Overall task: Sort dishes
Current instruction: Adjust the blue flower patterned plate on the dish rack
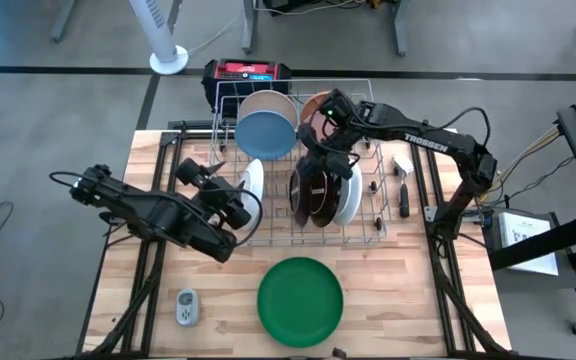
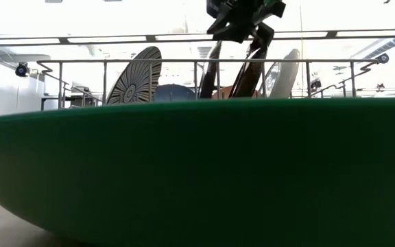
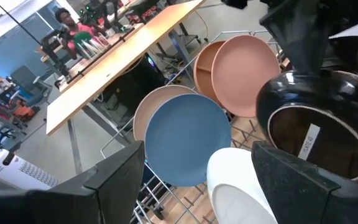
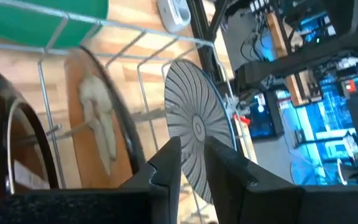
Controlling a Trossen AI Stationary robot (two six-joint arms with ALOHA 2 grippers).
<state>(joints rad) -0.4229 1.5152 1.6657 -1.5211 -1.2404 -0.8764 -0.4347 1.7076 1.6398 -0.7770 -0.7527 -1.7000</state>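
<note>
Across the far half of the table, the silver wire rack is filled with dishes stood on edge. The blue plate and the tan plate behind it are leaned at the far end, faces turned toward the near side. The dark brown plates are set upright mid-rack, edges running near to far, with a white plate just beside them. The striped plate is stood upright near the rack's left side. The large green plate is laid flat on the table's near edge, apart from the rack, with bare wood around it and a small grey gadget to its left.

The right gripper is reached over the rack from the right, angled down above the dark brown plates; its fingers are seen only narrowly parted, with nothing between them. The left gripper is held high at the rack's left side, jaws spread wide and empty, pointed at the dishes.
</note>
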